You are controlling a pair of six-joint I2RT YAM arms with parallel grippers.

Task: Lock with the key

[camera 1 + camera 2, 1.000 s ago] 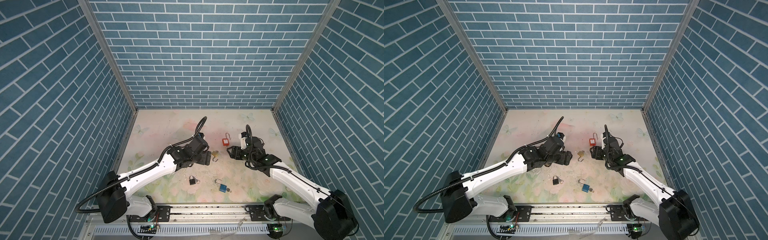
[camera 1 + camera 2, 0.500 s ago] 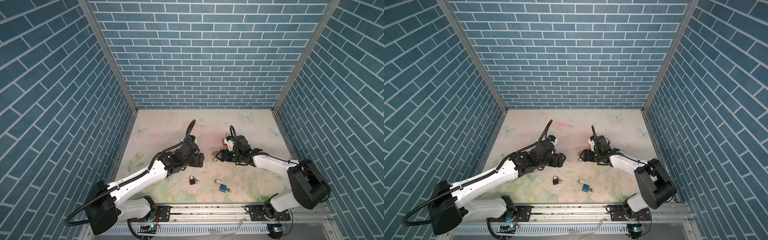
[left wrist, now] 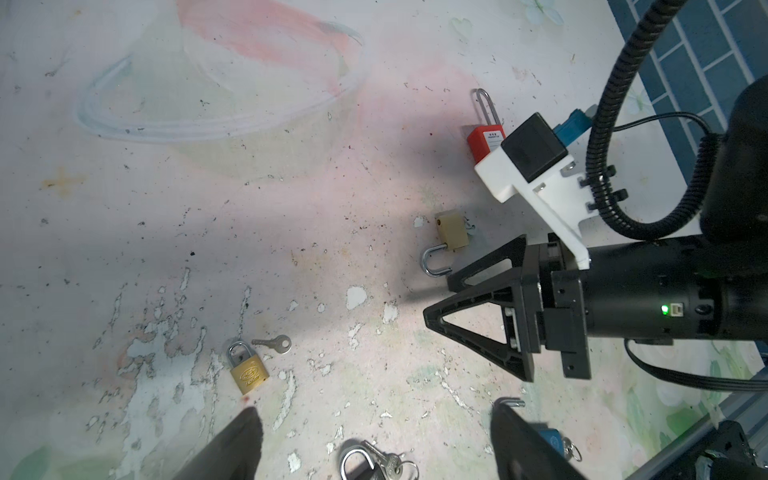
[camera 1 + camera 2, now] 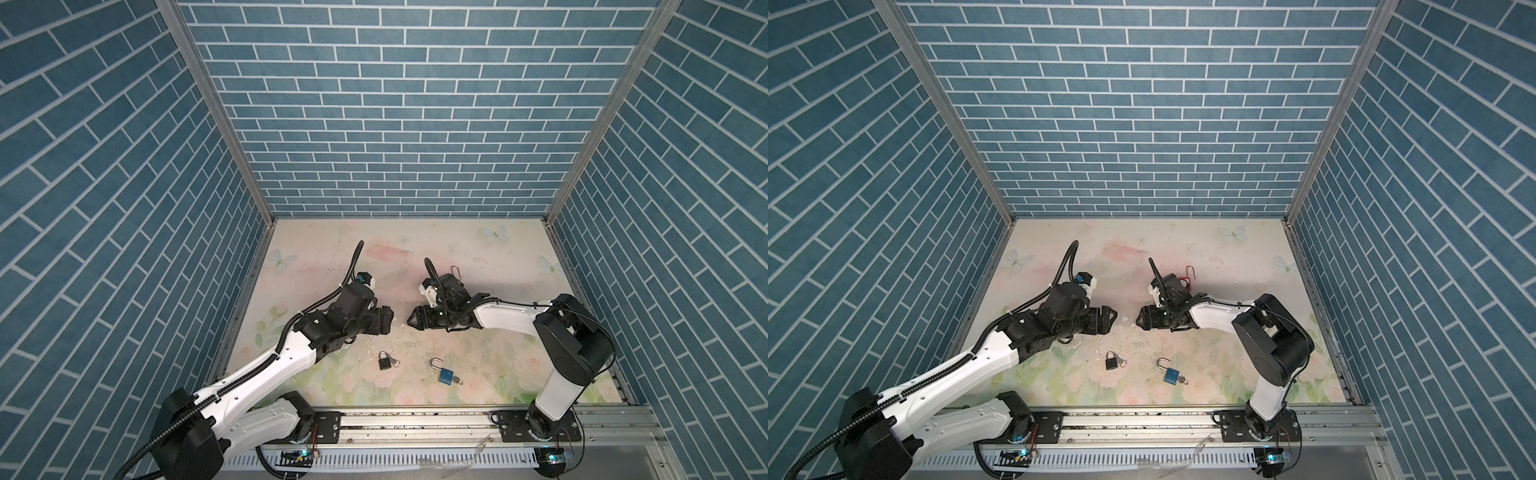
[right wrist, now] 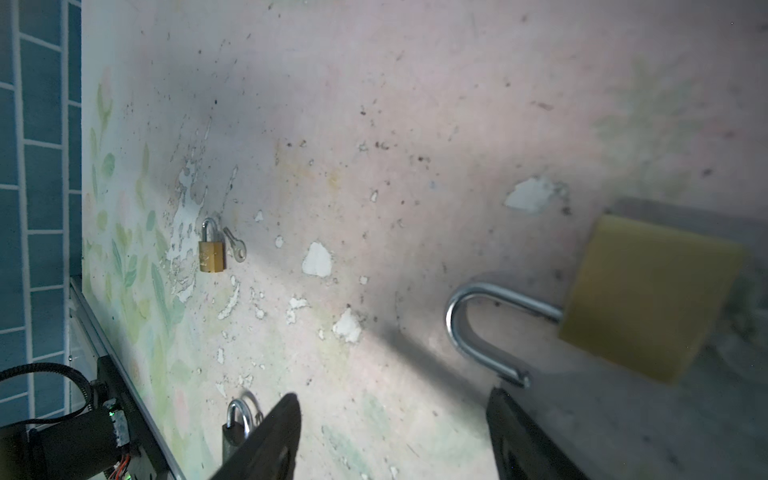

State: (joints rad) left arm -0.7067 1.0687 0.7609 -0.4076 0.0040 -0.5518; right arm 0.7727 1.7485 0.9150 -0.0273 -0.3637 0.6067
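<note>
A tan padlock point(image 3: 453, 232) lies on the floor with its shackle point(image 5: 478, 328) swung open, close beside my right gripper point(image 3: 438, 303). That gripper point(image 5: 392, 397) is open and holds nothing; one fingertip point(image 5: 505, 409) is next to the shackle's free end. A small brass padlock point(image 3: 248, 370) with its shackle shut lies with a loose silver key point(image 3: 274, 344) beside it. My left gripper point(image 3: 374, 409) is open and empty above bare floor. In both top views the two grippers point(image 4: 385, 320) point(image 4: 412, 323) face each other low over the middle, and they hide both brass-coloured locks.
A black padlock with keys point(image 4: 384, 360) and a blue padlock with keys point(image 4: 446, 376) lie nearer the front rail. A red padlock point(image 3: 484, 141) sits behind the right wrist. Blue brick walls point(image 4: 390, 124) close in three sides.
The right arm has folded back and its gripper has come down and left over the tan padlock. The left gripper has drawn back to the left.
</note>
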